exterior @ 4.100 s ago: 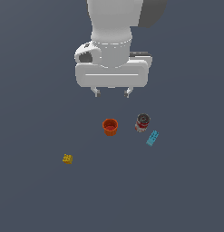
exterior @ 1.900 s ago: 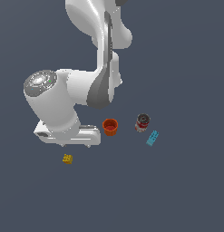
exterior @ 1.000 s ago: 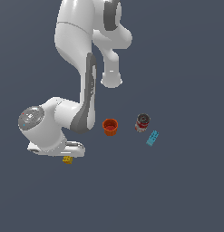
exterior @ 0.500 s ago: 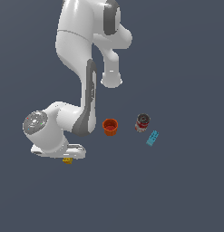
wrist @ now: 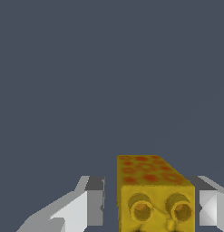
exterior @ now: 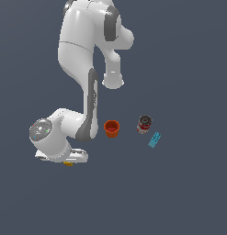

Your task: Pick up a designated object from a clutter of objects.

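Observation:
The designated object, a small yellow studded brick (wrist: 154, 192), lies between my gripper (wrist: 149, 206) fingers in the wrist view. One finger (wrist: 93, 201) stands a little off the brick's side, while the other finger (wrist: 208, 206) is right against it. The jaws are open around the brick. In the exterior view the gripper (exterior: 67, 160) is down at the floor on the exterior view's left, and only a sliver of the yellow brick (exterior: 68, 163) shows under the hand. The rest of the clutter of objects sits apart, toward the exterior view's right.
An orange cup (exterior: 111, 128) stands just beside my forearm. Further toward the exterior view's right are a red-and-grey can (exterior: 144, 124) and a light-blue studded brick (exterior: 154, 140). The floor is a flat dark grey surface.
The arm swung from above the cup and can over to the yellow brick and lowered. In the last second the hand sank until it covers most of the brick.

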